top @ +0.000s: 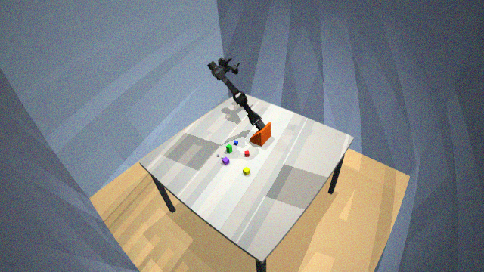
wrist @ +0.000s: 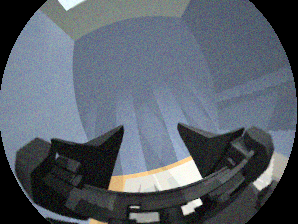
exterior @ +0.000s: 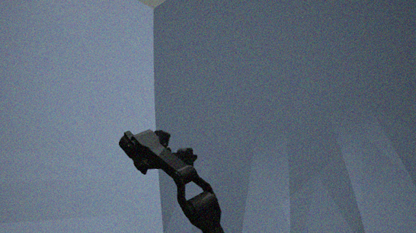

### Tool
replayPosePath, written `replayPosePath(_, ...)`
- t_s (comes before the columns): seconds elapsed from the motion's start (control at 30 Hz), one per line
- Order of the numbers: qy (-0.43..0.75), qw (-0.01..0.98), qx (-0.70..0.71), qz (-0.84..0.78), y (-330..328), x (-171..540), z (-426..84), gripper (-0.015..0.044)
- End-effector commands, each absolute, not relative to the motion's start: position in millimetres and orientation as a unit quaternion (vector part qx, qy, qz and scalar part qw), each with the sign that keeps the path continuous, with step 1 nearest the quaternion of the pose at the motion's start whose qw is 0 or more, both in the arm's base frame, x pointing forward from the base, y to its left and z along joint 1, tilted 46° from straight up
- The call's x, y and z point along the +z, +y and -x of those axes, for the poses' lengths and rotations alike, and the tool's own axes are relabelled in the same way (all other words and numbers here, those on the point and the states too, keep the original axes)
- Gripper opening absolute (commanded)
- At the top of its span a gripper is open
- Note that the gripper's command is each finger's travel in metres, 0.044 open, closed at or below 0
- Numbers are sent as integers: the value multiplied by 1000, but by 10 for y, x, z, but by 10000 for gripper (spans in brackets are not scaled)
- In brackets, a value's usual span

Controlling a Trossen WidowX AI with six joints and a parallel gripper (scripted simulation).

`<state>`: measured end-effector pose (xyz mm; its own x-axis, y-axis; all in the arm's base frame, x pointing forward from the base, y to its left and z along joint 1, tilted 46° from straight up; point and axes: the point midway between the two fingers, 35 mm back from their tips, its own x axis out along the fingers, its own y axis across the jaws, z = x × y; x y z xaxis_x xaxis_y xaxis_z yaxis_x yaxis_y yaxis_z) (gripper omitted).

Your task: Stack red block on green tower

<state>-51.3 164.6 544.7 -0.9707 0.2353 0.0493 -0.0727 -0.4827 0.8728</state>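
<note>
Blue-grey walls behind; gripper (top: 231,65) raised high, spread wide, holding nothing. Red block (top: 246,153) mid-worktop (top: 302,159): probably light, rigid; best pinched across opposite flat sides.

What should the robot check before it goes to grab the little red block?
1. Pincer open and holding nothing: ok.
2. Red block on the table, standing apart from the other blocks: ok.
3. Green tower upright: ok.
4. Pincer near the red block: not ok, the arm is raised high above the table's far edge.
5. Blue block touching the tower: cannot tell, they sit close.
6. Orange wedge clear of the way down: cannot tell.
</note>
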Motion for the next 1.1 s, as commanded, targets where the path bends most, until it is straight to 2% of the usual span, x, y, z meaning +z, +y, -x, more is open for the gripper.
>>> replayPosePath(0.0, 499, 90, 858, -81, 1643, 5447, 515, 426)
replayPosePath(0.2, 448, 71, 889, -55, 1453, 5432, 641, 440)
replayPosePath(0.4, 422, 4, 907, 5, 922, 5433, 1042, 440)
replayPosePath(0.67, 394, -88, 911, 87, 125, 5320, 1299, 440)
replayPosePath(1.07, 305, -216, 909, 186, -1044, 5035, 1267, 440)
